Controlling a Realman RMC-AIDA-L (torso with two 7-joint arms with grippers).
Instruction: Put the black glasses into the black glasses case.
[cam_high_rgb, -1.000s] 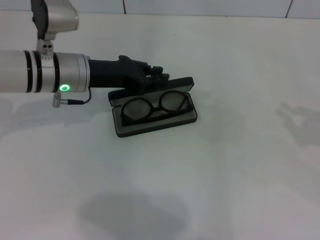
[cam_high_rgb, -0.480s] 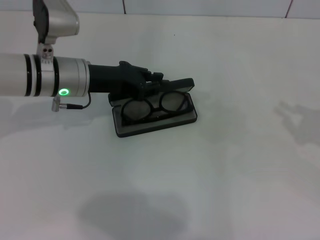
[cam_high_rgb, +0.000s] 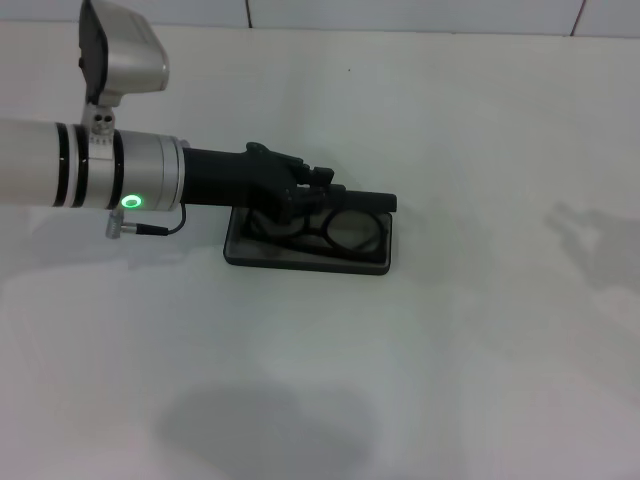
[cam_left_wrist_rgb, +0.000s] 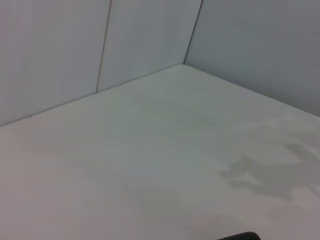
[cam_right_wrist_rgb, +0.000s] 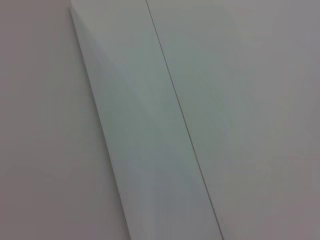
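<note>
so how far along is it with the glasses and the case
The main step looks done: the black glasses lie inside the black glasses case. In hand: the left hand sits at the case's far edge, with the lid about upright behind the glasses. Left: closing the lid fully and withdrawing. The right hand is not in view.

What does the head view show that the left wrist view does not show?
Only the head view shows the black glasses lying inside the black glasses case, whose lid is about upright behind them, with the left gripper at the lid. Only the left wrist view shows the wall panels meeting in a corner, plus a small dark edge I cannot identify. Both views show the white table.
</note>
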